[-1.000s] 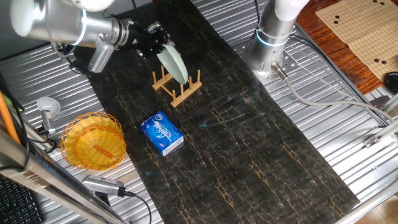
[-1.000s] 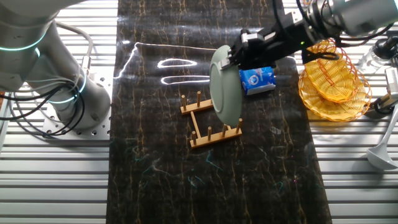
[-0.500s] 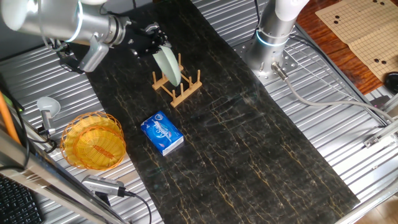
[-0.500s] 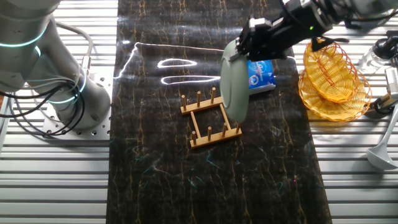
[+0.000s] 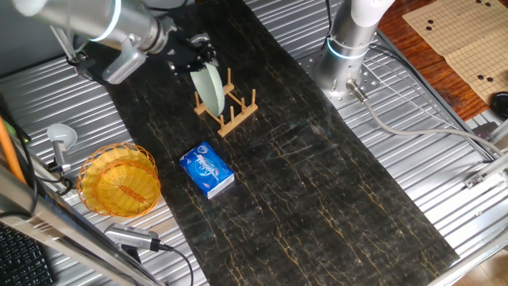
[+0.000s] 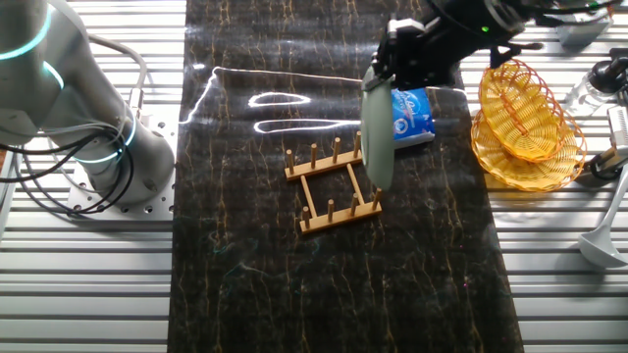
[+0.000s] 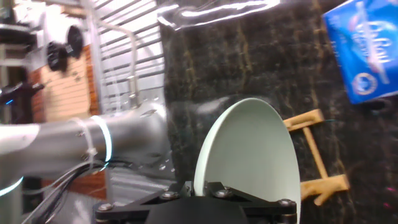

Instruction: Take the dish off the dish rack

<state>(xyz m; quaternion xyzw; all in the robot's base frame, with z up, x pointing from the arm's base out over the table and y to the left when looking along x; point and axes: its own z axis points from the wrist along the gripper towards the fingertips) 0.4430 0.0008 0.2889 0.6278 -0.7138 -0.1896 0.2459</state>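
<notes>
One fixed view: the gripper (image 5: 198,57) has the dish (image 5: 210,88) pinched by its upper edge. The pale plate hangs nearly on edge at the end of the dish rack (image 5: 227,108) nearest the arm, its lower rim in the air above the pegs. A blue packet (image 5: 206,170) lies apart on the dark mat, and a yellow basket (image 5: 121,179) sits off on the ribbed table.

The other fixed view: from here the dish (image 6: 375,132) shows as a thin upright sliver over the basket-side end of the dish rack (image 6: 333,184). Its bottom rim hangs clear of the rack. The gripper (image 6: 388,71) holds it from above, with the blue packet (image 6: 410,115) close behind.

Hand view: the jaws are clamped on the plate's near rim, and the dish (image 7: 252,156) fills the middle. The dish rack (image 7: 314,158) peeks out beside it, and the blue packet (image 7: 364,50) sits in the corner.

Doing it well: I'd say keep the rim above the pegs while swinging the plate away. Any lower, and it could drag the light rack along.
</notes>
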